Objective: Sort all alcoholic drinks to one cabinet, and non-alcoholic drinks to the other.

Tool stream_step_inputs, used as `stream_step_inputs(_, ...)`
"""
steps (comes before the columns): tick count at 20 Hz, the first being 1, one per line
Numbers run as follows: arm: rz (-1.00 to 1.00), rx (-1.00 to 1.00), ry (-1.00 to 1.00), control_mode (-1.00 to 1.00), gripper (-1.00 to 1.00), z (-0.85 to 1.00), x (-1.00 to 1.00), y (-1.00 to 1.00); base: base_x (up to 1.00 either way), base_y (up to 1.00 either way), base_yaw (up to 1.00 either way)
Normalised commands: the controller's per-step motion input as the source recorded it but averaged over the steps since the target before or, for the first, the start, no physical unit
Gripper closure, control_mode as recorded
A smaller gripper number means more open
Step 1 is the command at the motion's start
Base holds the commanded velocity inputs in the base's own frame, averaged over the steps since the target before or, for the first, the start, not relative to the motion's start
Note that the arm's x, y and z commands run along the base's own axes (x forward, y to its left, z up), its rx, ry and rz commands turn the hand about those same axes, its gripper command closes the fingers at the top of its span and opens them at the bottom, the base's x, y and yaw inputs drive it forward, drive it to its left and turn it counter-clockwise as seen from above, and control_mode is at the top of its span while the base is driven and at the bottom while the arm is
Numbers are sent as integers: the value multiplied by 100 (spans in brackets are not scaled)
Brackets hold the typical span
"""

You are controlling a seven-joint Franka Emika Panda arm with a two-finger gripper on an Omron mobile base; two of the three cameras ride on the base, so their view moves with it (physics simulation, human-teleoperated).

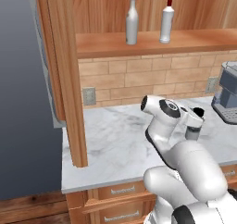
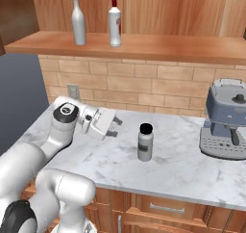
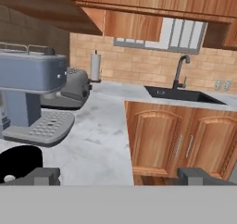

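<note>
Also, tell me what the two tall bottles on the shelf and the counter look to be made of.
Silver-grey bottle: dull metal or frosted glass, uniformly matte grey. White bottle: probably opaque glass or plastic, with red cap and label. Counter: polished marble or a look-alike, white with grey veining.

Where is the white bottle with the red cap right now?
The white bottle with the red cap stands upright on the open cabinet's wooden shelf above the counter, just right of the silver-grey bottle, in both base views.
</note>
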Motion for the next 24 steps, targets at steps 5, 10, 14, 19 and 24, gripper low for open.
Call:
stream_step_inputs(5,-3,-4,8,-100,-100,0,29,-9,0,0,0)
stream_step_inputs(10,-1,-1,7,-100,-100,-2,27,-19,0,0,0)
stream_step_inputs(14,0,0,8,-100,-100,-11,25,-20,0,0,0)
stream_step_inputs(19,0,0,7,-100,-100,-15,22,-14,0,0,0)
stream_step_inputs(24,0,0,3,-100,-100,-20,17,-1,0,0,0)
